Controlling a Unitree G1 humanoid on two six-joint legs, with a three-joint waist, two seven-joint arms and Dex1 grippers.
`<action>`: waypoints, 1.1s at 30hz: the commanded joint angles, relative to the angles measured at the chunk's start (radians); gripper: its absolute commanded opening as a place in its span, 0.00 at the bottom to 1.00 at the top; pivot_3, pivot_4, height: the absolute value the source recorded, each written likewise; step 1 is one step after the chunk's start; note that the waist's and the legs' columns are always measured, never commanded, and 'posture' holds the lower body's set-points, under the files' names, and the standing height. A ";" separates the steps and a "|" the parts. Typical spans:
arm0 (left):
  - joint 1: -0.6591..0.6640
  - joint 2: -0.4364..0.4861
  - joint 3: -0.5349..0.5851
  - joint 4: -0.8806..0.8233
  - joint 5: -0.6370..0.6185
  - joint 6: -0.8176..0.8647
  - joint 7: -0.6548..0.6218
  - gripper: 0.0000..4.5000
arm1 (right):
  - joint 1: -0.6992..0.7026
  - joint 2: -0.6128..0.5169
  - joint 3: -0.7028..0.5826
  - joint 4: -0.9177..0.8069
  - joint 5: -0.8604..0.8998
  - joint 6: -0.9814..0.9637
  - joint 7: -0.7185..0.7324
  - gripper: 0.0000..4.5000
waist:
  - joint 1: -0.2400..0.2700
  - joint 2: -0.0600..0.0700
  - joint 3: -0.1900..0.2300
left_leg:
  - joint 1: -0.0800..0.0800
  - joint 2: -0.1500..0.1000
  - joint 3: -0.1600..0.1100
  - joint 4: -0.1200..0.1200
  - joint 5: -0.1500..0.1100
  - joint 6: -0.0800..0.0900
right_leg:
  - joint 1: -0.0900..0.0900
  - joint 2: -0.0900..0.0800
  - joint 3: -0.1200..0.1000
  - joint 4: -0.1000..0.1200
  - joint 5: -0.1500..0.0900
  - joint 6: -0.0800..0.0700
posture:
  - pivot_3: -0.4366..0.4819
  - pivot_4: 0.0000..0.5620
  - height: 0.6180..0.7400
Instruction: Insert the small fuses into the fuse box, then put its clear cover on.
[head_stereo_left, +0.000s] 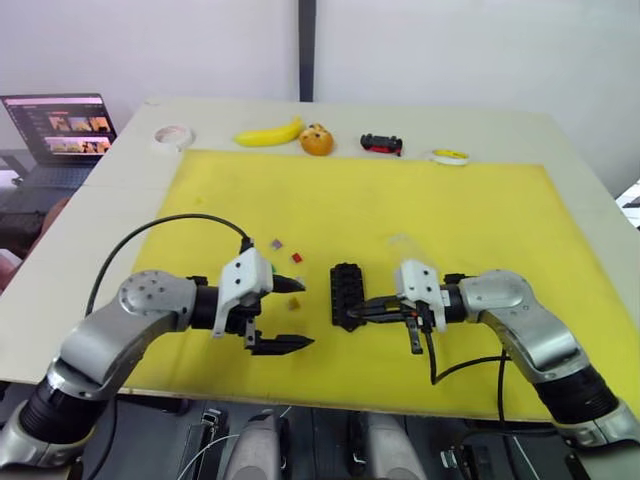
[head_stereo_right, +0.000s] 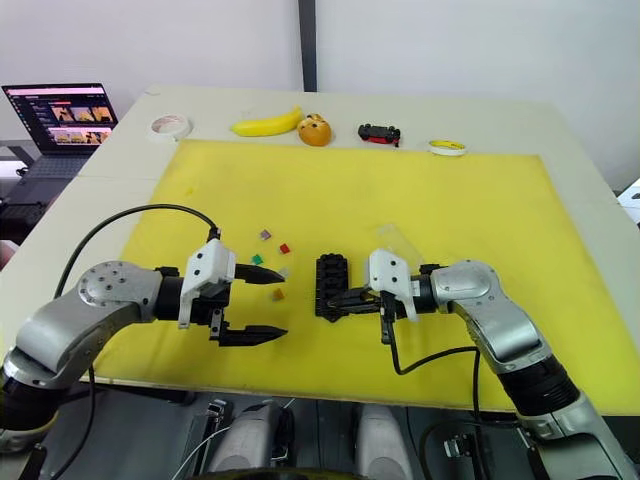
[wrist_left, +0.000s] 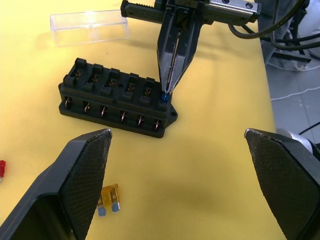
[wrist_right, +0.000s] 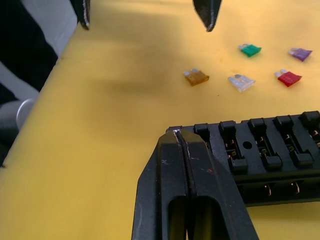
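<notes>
The black fuse box (head_stereo_left: 347, 290) lies mid-mat on the yellow mat. My right gripper (head_stereo_left: 352, 312) is shut on a small blue fuse (wrist_left: 164, 96), its tips pressed to the end slot at the box's near end. My left gripper (head_stereo_left: 303, 314) stands open just left of the box, holding nothing. Loose small fuses lie left of the box: amber (wrist_right: 196, 76), clear (wrist_right: 241, 82), green (wrist_right: 250, 49), purple-grey (wrist_right: 300, 53) and red (wrist_right: 289, 77). The clear cover (wrist_left: 89, 26) rests on the mat beyond the box, to its right.
Along the table's far edge sit a tape roll (head_stereo_left: 172, 135), a banana (head_stereo_left: 268, 135), an orange object (head_stereo_left: 317, 140), a black-and-red toy car (head_stereo_left: 381, 144) and a yellow-white ring (head_stereo_left: 450, 156). A laptop (head_stereo_left: 60, 125) stands off the far left corner.
</notes>
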 joint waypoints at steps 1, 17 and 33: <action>-0.014 -0.003 0.006 -0.022 0.006 -0.015 0.004 1.00 | 0.003 -0.026 0.038 0.029 -0.080 0.018 -0.013 0.01 | 0.000 -0.001 0.000 | 0.000 0.000 0.000 0.000 0.000 0.000 | 0.000 0.000 0.000 0.000 0.000 0.000 | 0.48 0.27 0.98; 0.000 0.025 0.054 -0.018 0.003 -0.017 -0.006 1.00 | -0.151 0.002 -0.177 -0.102 0.275 0.287 -0.023 0.01 | -0.001 0.000 0.000 | 0.000 0.001 0.000 0.000 0.000 0.000 | 0.000 0.000 0.000 0.000 0.000 0.000 | 0.48 0.27 0.98; 0.114 0.322 0.402 0.247 -0.006 0.009 -0.126 1.00 | -0.246 -0.355 -0.356 0.147 0.213 0.214 0.149 0.59 | -0.007 0.002 0.001 | -0.001 0.001 0.002 -0.002 0.000 0.001 | -0.003 -0.001 0.000 -0.001 -0.002 -0.003 | 0.48 0.27 0.98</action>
